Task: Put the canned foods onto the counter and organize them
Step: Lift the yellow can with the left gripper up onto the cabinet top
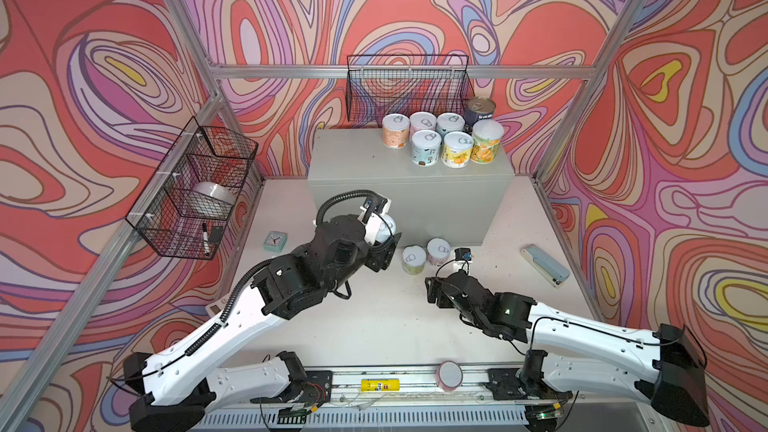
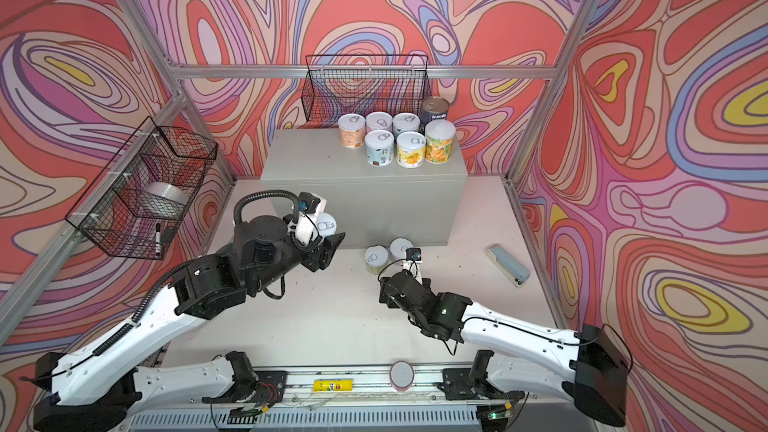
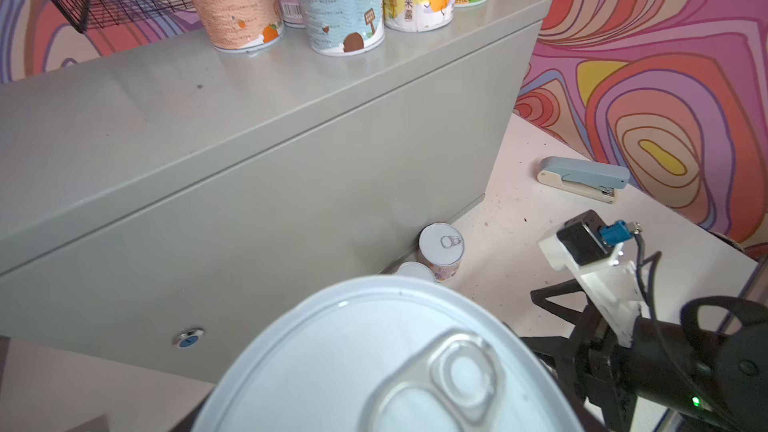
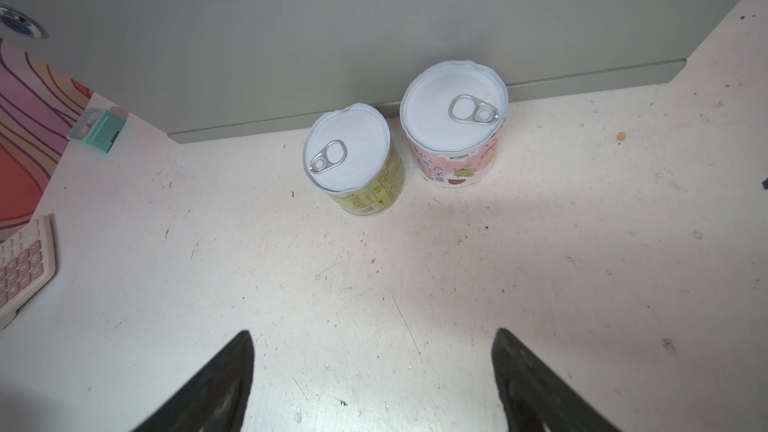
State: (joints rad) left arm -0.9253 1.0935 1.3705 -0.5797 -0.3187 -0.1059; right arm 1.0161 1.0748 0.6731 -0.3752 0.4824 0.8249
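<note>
Nearest: held can (image 3: 386, 367) clamped in left gripper (image 1: 386, 238), raised before grey cabinet worktop (image 1: 353, 160). Up there, far right, seven cans (image 1: 426, 147) grouped. Below, two cans (image 4: 347, 151) on white worktop (image 4: 374, 284); right gripper (image 4: 372, 336) spread, empty.

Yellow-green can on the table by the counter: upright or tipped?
Upright. The yellow-green can stands on its base on the tabletop, with its pull-tab lid facing up, beside the pink can.

right gripper (image 4: 372, 332): jaws apart, empty | green can (image 4: 347, 155), pink can (image 4: 455, 105): upright, beside counter (image 4: 374, 14)
</note>
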